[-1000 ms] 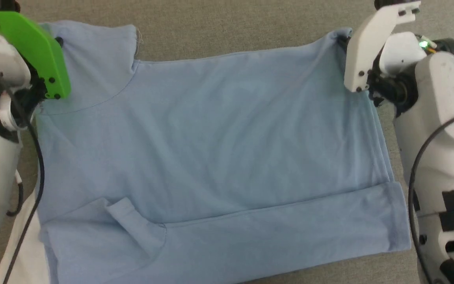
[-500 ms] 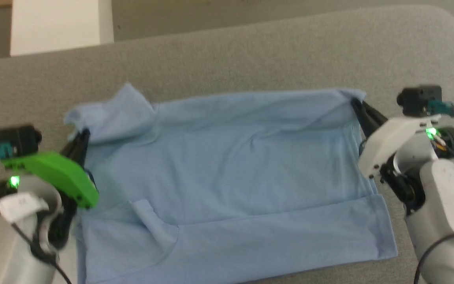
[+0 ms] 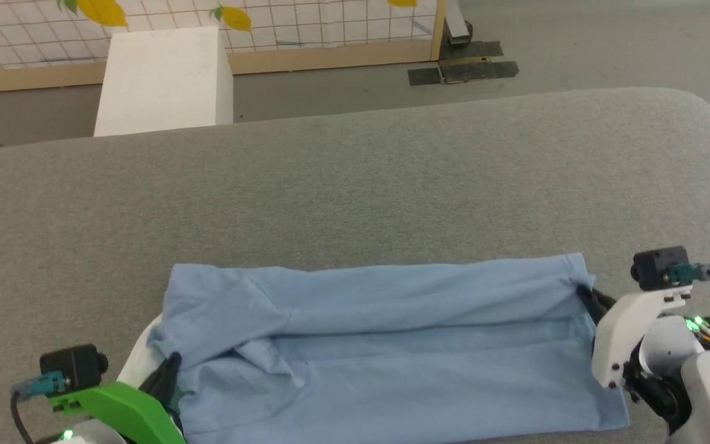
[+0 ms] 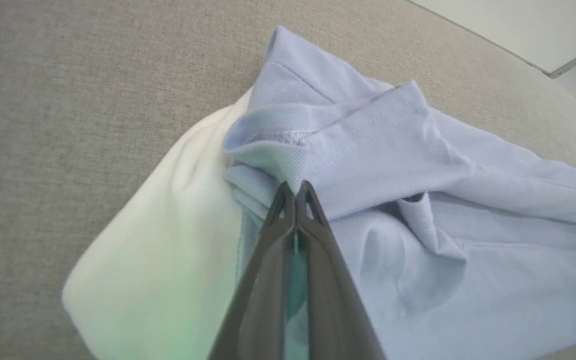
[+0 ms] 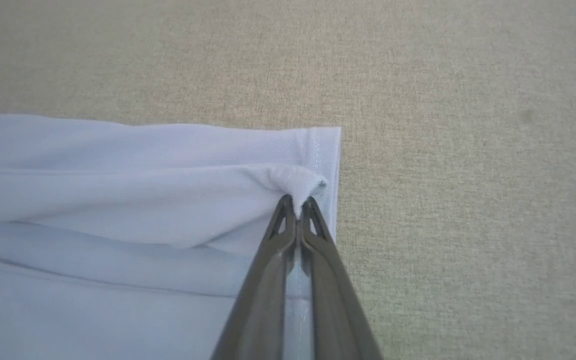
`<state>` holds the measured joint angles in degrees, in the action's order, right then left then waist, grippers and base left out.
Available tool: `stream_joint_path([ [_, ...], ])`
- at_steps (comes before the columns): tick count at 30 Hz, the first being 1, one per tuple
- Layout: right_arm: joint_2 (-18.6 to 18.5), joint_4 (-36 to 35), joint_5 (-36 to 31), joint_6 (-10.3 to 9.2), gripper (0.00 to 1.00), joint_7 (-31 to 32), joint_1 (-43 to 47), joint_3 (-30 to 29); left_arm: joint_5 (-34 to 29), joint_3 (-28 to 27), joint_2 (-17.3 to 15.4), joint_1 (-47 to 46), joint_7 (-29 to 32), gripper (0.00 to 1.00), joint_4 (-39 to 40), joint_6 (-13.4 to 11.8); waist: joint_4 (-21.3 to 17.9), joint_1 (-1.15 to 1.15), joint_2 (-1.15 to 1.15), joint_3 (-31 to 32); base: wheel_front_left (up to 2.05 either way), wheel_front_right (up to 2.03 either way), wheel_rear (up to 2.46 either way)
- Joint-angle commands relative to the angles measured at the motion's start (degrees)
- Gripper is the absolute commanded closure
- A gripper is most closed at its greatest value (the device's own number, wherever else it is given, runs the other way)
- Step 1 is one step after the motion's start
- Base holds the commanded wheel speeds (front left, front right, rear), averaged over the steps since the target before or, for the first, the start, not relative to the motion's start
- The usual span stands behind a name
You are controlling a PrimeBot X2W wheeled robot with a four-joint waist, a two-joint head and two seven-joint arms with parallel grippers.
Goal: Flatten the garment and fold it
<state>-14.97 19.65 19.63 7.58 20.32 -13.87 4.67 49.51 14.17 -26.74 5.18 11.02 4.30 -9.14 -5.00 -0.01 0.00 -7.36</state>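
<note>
The garment (image 3: 392, 345) lies on a grey surface (image 3: 355, 185), doubled over into a long band with its upper layer loose and creased. The surface spreads well beyond the garment's far edge and past both of its ends. The left gripper (image 4: 295, 187) is at the garment's left end, with its jaws pressed together on a thin bit of blue cloth. A hemmed flap stands up just beyond the tips, and blue shows in the slit between the fingers. A white patch (image 4: 158, 260) sticks out from under the garment at that same end, lying flat on the surface beside the left gripper. The right gripper (image 5: 298, 200) is at the garment's right end. Its jaws are closed on a small bunched peak of the upper layer, just inside the stitched hem, and the lower layer lies flat beneath it. Between the two grippers the upper layer sags in a soft roll along the garment's length. Well beyond the garment's far side stands a white box (image 3: 164, 80), on the floor past the surface's edge.
</note>
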Motion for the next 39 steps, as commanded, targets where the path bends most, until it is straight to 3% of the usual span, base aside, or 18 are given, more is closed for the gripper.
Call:
stream_joint_path([
  [1,-0.58,0.43,-0.66,-0.09,1.00,1.59,1.26,0.03,0.61,0.21,0.36,1.45,0.15,1.00,0.09,-0.23,0.91,0.01,0.00,0.34,0.00,0.00,0.00],
  [9,-0.26,4.57,-1.90,-0.09,1.00,7.00,1.66,2.09,1.46,3.27,1.19,3.10,2.88,1.00,-2.87,0.31,1.74,0.01,0.00,-1.58,0.00,0.00,0.00],
  [10,-0.09,4.94,-1.79,-0.09,0.93,7.18,1.64,2.08,1.77,3.56,1.43,3.18,3.25,1.00,-3.23,0.40,1.79,0.01,0.00,-1.55,0.00,0.00,0.00],
  [11,0.07,5.21,-1.66,-0.09,0.72,7.30,1.67,2.03,2.02,3.79,1.66,3.27,3.57,1.00,-3.53,0.39,1.87,0.01,0.00,-1.45,0.00,0.00,0.00],
  [12,0.31,5.41,-1.40,-0.09,0.00,7.31,1.81,1.76,2.43,3.95,2.00,3.39,3.87,0.75,-3.75,0.35,2.01,0.01,0.00,-1.22,0.00,0.00,0.00],
  [13,0.59,5.53,-1.05,-0.09,0.00,7.33,2.11,1.21,2.72,3.97,2.32,3.50,3.81,0.28,-3.71,0.38,2.19,0.01,0.00,-0.86,0.00,0.00,0.00],
  [14,0.80,5.45,-0.82,-0.09,0.00,7.27,2.41,0.70,2.88,3.83,2.56,3.61,3.48,0.00,-3.55,0.37,2.35,0.01,0.00,-0.57,0.00,0.00,0.00],
  [22,4.33,-2.04,0.37,-0.09,0.00,2.41,8.63,-6.73,1.96,1.88,3.99,4.50,-3.40,0.00,0.33,1.58,4.11,0.01,0.00,2.82,0.00,0.00,0.00],
  [31,10.78,-12.86,-3.04,-0.09,0.00,-6.33,13.87,-14.05,-8.04,1.49,4.77,-1.56,-16.66,0.00,-1.17,1.96,4.81,0.01,0.00,4.47,0.00,0.00,0.00],
  [39,12.05,-11.85,-3.47,-0.09,0.00,-10.25,13.12,-17.60,-16.23,1.42,6.90,-9.91,-25.29,0.00,-8.41,2.64,4.78,0.01,0.00,5.20,0.00,0.00,0.00],
])
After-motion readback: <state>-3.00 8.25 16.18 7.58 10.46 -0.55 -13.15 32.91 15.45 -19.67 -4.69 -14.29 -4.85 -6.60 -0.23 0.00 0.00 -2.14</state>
